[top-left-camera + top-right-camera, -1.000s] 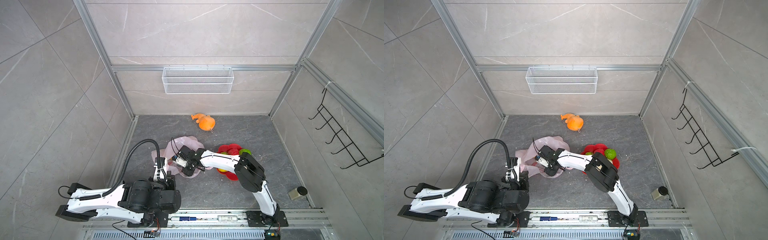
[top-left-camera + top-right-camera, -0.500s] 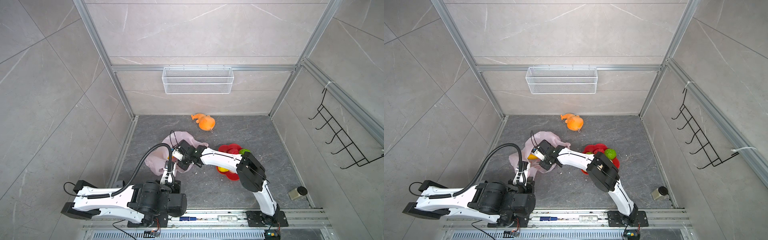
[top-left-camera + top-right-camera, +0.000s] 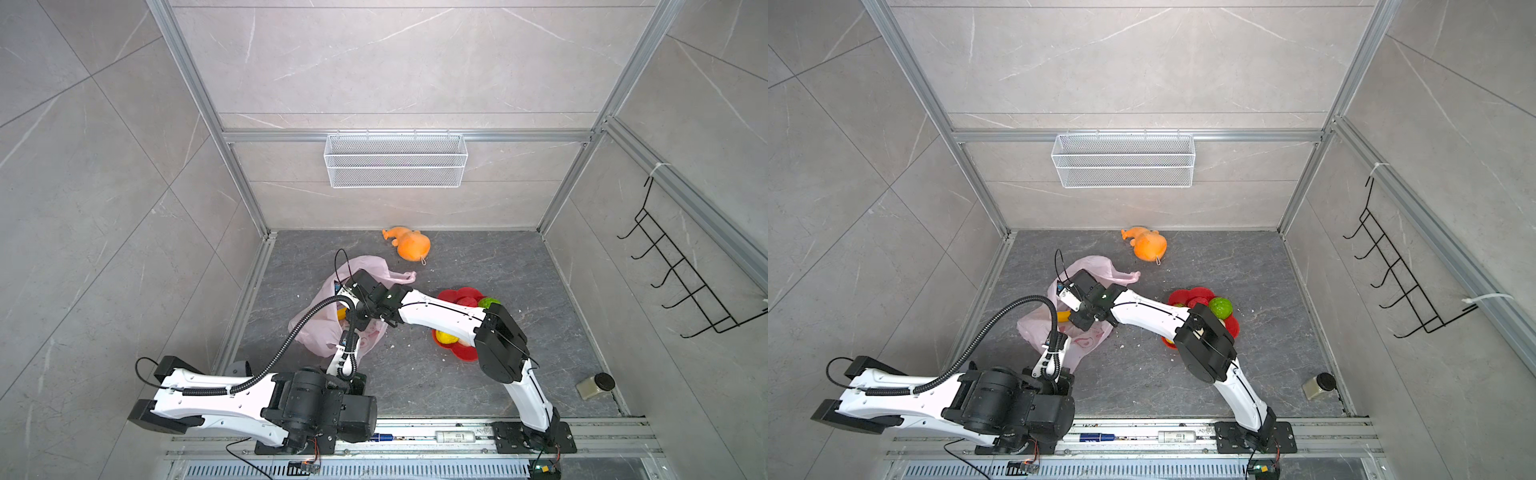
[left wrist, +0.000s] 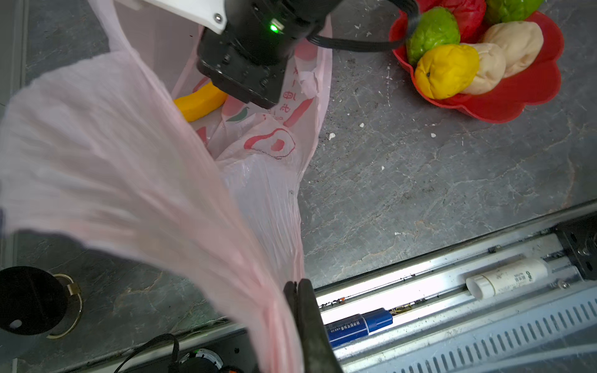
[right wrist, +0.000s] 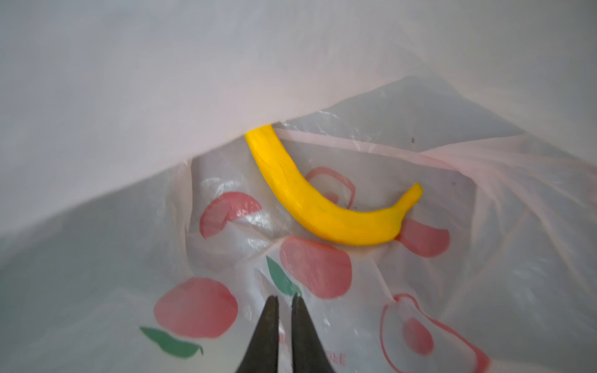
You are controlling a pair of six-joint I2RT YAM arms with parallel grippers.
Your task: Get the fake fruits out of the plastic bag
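The pale-pink plastic bag [image 3: 318, 332] [image 3: 1034, 328] lies at the floor's left. My left gripper [image 4: 295, 285] is shut on a bunched edge of it [image 4: 97, 145] and holds that edge up. My right arm's wrist [image 3: 368, 291] reaches into the mouth. Inside, my right gripper [image 5: 284, 297] has its fingers a narrow gap apart with nothing between them, over the printed bag floor [image 5: 323, 274]. A yellow banana [image 5: 323, 210] [image 4: 200, 101] lies beyond the tips, untouched. Green [image 4: 433, 32], yellow [image 4: 445, 71], red [image 4: 465, 13] and beige [image 4: 513, 42] fruits sit on the red plate [image 4: 517, 103] [image 3: 461, 353].
An orange plush toy [image 3: 409, 245] lies near the back wall. A small jar [image 3: 596, 384] stands at the front right. A wire basket [image 3: 395, 166] hangs on the back wall and a black hook rack [image 3: 681, 282] on the right wall. A blue marker [image 4: 358, 324] lies in the front rail.
The left arm has swung forward and lowered its held bag edge, opening the mouth. The right gripper has risen and its fingers have parted slightly.
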